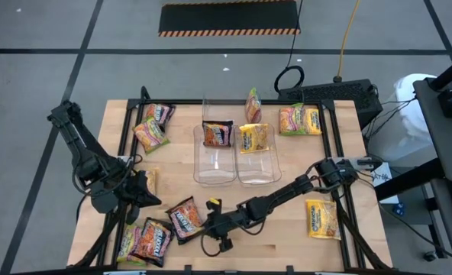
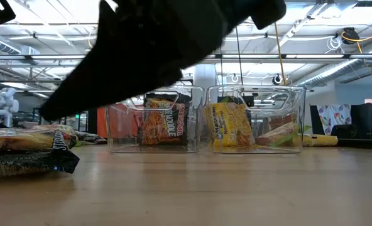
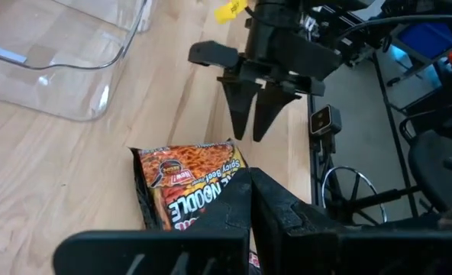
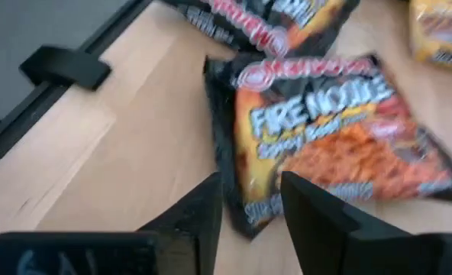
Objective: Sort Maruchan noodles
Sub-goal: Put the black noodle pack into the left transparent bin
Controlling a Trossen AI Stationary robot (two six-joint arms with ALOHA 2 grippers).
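— Since that dark brown and orange crinkly plastic noodle packet (image 1: 184, 220) lies flat on the pale wooden table (image 1: 287, 237) near its front edge, which arm takes it?

— Probably the right gripper (image 1: 220, 223); it hovers just beside the packet's edge, fingers parted and holding nothing. The packet's long axis runs slantwise across the table, so I'd guess the wrist needs turning.

— And the left gripper (image 1: 143, 200)?

— Closed, empty, a little farther off on the packet's other side. Two clear plastic bins (image 1: 236, 164) wait behind.
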